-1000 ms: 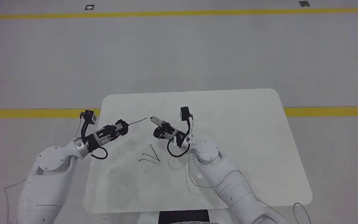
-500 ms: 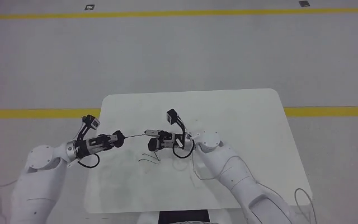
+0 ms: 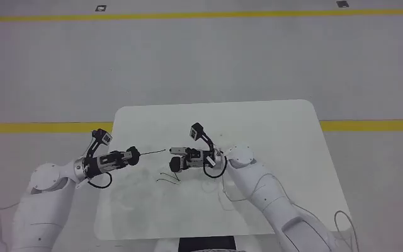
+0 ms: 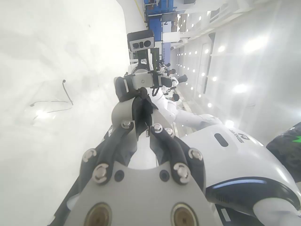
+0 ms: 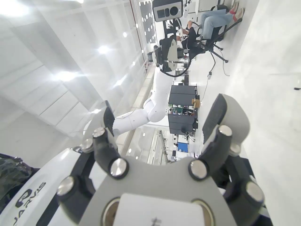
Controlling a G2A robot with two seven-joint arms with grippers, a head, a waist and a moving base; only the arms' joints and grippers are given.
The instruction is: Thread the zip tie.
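Observation:
My left gripper (image 3: 132, 155) is shut on one end of a thin black zip tie (image 3: 151, 152), held level above the white table (image 3: 271, 126) with its free tip pointing right. In the left wrist view the left gripper (image 4: 142, 116) is closed on the tie, seen end-on. My right gripper (image 3: 172, 159) faces it just past the tie's tip, open and holding nothing. The right wrist view shows the right gripper (image 5: 162, 116) with its fingers (image 5: 215, 115) spread wide, and the left arm's gripper (image 5: 168, 52) beyond them.
Loose black zip ties (image 3: 169, 178) lie on the table just below the two grippers; the left wrist view shows these loose zip ties (image 4: 67, 94) crossing each other. The table's near edge is close behind both arms.
Both grippers turned from an angled pose and now face each other level. Over the last half second the right gripper drew back slightly from the tie's tip.

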